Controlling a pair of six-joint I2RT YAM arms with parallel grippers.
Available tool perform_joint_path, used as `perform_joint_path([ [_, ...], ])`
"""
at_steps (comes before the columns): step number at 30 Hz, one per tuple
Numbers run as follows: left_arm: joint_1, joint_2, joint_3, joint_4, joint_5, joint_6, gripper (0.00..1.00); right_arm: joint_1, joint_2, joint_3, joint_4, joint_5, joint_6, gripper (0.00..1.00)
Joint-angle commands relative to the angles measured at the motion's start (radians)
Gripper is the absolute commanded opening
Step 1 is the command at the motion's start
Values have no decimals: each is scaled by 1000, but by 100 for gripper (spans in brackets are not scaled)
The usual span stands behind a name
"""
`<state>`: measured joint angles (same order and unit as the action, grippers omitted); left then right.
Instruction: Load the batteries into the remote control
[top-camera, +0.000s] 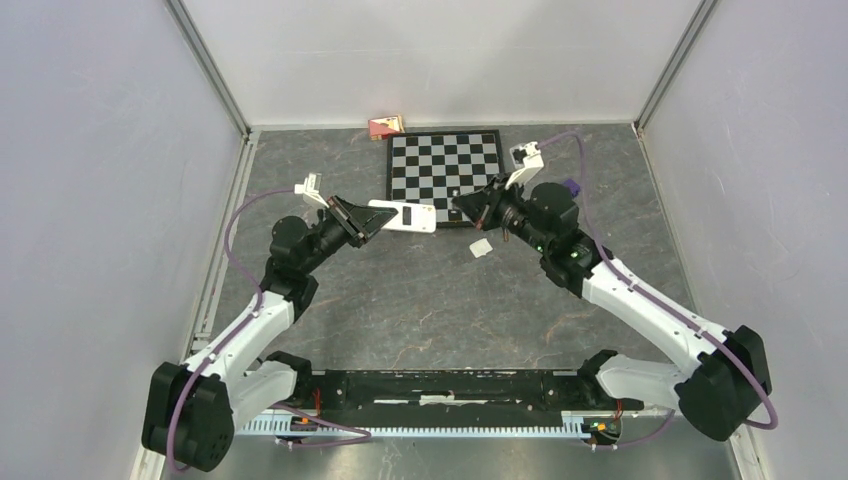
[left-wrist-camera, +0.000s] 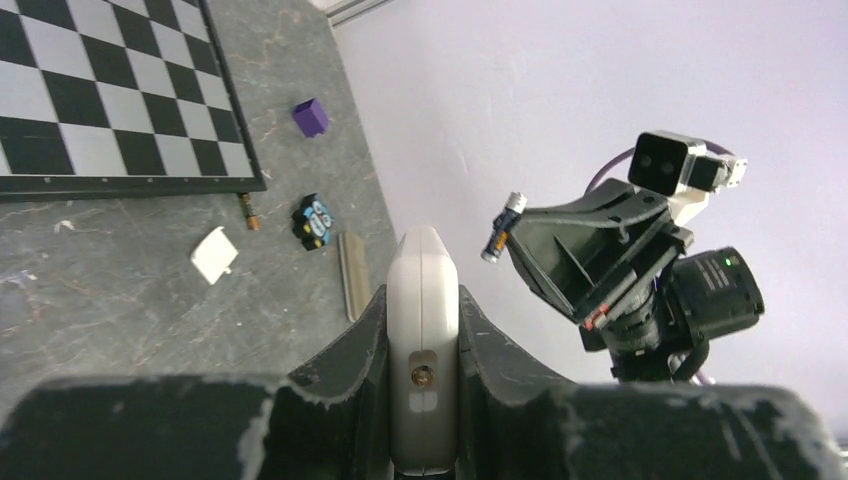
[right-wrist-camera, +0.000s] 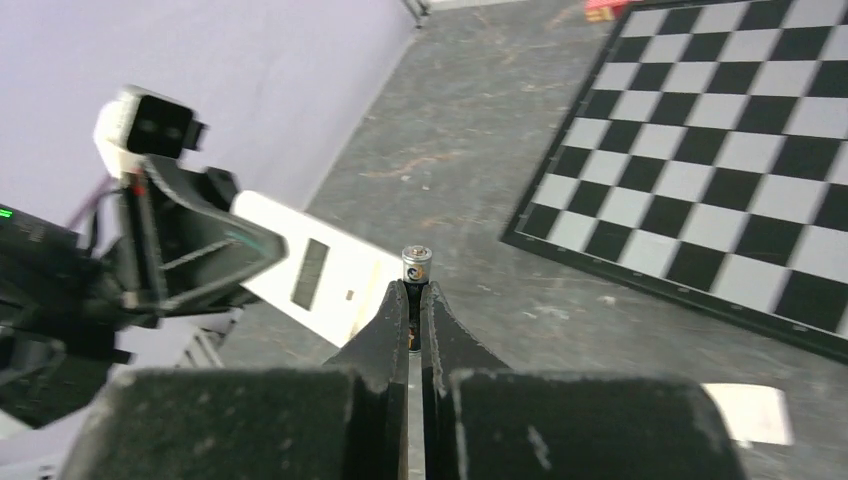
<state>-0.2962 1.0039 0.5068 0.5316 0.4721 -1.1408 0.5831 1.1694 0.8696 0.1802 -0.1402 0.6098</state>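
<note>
My left gripper (top-camera: 372, 218) (left-wrist-camera: 422, 296) is shut on one end of the white remote control (top-camera: 403, 216) (left-wrist-camera: 422, 258), holding it above the table. The remote's open battery slot (right-wrist-camera: 309, 273) faces up in the right wrist view. My right gripper (top-camera: 465, 206) (right-wrist-camera: 414, 290) is shut on a slim dark battery (right-wrist-camera: 416, 266) (left-wrist-camera: 503, 228), whose metal tip sticks out past the fingertips, close to the remote's free end. Another of the batteries (left-wrist-camera: 248, 211) lies on the table near the board's edge. A small white cover (top-camera: 481, 247) (left-wrist-camera: 214, 254) lies flat on the table.
A chessboard (top-camera: 445, 165) lies at the back centre, with a red and tan box (top-camera: 386, 125) behind it. A purple cube (top-camera: 572, 186) (left-wrist-camera: 311, 117) sits near the right wall. A small black and blue object (left-wrist-camera: 314, 221) and a metal strip (left-wrist-camera: 350, 275) lie by the cover.
</note>
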Motion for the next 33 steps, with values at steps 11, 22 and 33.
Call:
perform_joint_path([
  [11, -36, -61, -91, 311, -118, -321, 2, 300, 83, 273, -111, 430, -19, 0],
  [22, -37, -80, -83, 328, -141, -409, 2, 398, 111, 339, -174, 595, -123, 0],
  [33, -37, -51, -71, 403, -124, -440, 2, 408, 146, 350, -166, 550, -130, 4],
])
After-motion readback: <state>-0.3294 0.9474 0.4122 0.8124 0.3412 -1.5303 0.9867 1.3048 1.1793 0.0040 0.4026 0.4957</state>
